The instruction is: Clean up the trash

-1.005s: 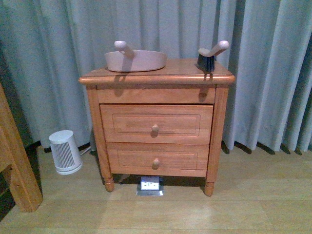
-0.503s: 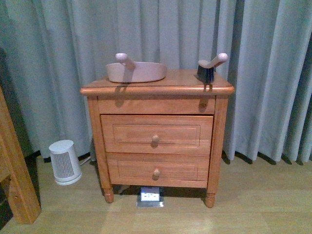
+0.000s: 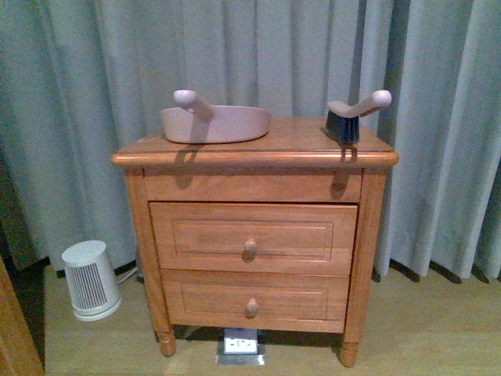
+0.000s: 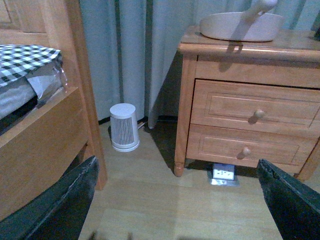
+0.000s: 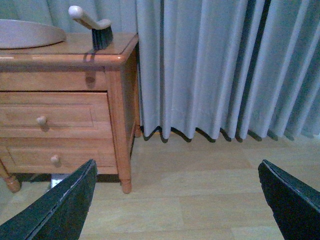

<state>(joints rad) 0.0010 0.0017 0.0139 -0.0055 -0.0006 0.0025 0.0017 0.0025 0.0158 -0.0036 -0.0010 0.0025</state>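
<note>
The trash is out of view in every frame. A pale pink dustpan (image 3: 215, 121) lies on top of the wooden nightstand (image 3: 254, 235), and a hand brush (image 3: 352, 117) with dark bristles stands at its right end. The dustpan (image 4: 240, 25) shows in the left wrist view and the brush (image 5: 97, 30) in the right wrist view. My left gripper (image 4: 177, 205) hangs open over bare floor beside the nightstand, nothing between its fingers. Open as well, my right gripper (image 5: 177, 205) is over the floor to the right of the nightstand. Neither arm shows in the front view.
A small white ribbed appliance (image 3: 90, 278) stands on the floor left of the nightstand. A floor socket plate (image 3: 241, 345) sits under it. A wooden bed frame (image 4: 45, 140) with a checked cover is at the left. Grey curtains (image 3: 438, 117) hang behind.
The front view has drawn closer to the nightstand and shifted; the nightstand looks larger and the bed post at the left has almost left the frame.
</note>
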